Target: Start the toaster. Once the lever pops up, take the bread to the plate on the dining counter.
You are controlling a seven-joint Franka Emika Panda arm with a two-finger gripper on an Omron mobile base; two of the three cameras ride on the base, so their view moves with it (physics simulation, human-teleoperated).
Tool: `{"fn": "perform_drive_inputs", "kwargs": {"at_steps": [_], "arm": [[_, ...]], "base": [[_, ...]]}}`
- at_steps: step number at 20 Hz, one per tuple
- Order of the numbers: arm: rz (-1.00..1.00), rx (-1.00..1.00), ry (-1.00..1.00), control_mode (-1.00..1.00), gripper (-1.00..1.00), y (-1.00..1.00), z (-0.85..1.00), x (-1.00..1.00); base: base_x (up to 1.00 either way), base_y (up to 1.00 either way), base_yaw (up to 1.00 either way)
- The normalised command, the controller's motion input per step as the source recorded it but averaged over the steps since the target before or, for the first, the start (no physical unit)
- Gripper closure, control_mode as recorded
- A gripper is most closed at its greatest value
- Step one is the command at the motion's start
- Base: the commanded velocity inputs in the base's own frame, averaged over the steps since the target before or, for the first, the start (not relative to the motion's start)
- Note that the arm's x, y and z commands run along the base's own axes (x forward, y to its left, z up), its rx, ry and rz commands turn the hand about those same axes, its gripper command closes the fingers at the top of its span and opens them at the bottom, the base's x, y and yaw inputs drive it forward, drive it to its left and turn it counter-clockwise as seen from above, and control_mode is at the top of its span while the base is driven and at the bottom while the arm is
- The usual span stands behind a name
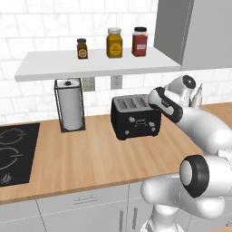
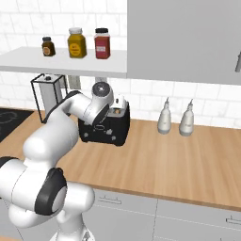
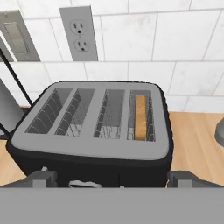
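Gripper (image 3: 111, 178) wide open, holding nothing, just above the toaster (image 3: 92, 131). Bread (image 3: 140, 117) deep in the right-most slot. Probably light and crumbly; best pinched gently by its top crust.

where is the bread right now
The bread stands on edge in the rightmost slot of the toaster in the hand view, on the wood counter.

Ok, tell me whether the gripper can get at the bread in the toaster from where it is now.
Probably yes. The gripper hangs open just above the toaster, and the bread stands in the rightmost slot with nothing over it. It sits low in the slot, though, so pinching its top edge could be tight.
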Motion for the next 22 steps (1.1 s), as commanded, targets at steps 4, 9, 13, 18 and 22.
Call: {"fn": "perform_drive_inputs", "kwargs": {"at_steps": [4,9,13,18,22], "arm": [[0.0,0.0,0.0,-1.0,-1.0,0.0,0.0,0.0],[0.0,0.0,0.0,-1.0,-1.0,0.0,0.0,0.0],[0.0,0.0,0.0,-1.0,-1.0,0.0,0.0,0.0],[0.0,0.0,0.0,-1.0,-1.0,0.0,0.0,0.0],[0.0,0.0,0.0,-1.0,-1.0,0.0,0.0,0.0]], "base": [[0.0,0.0,0.0],[0.0,0.0,0.0],[0.0,0.0,0.0],[0.0,0.0,0.0],[0.0,0.0,0.0]]}}
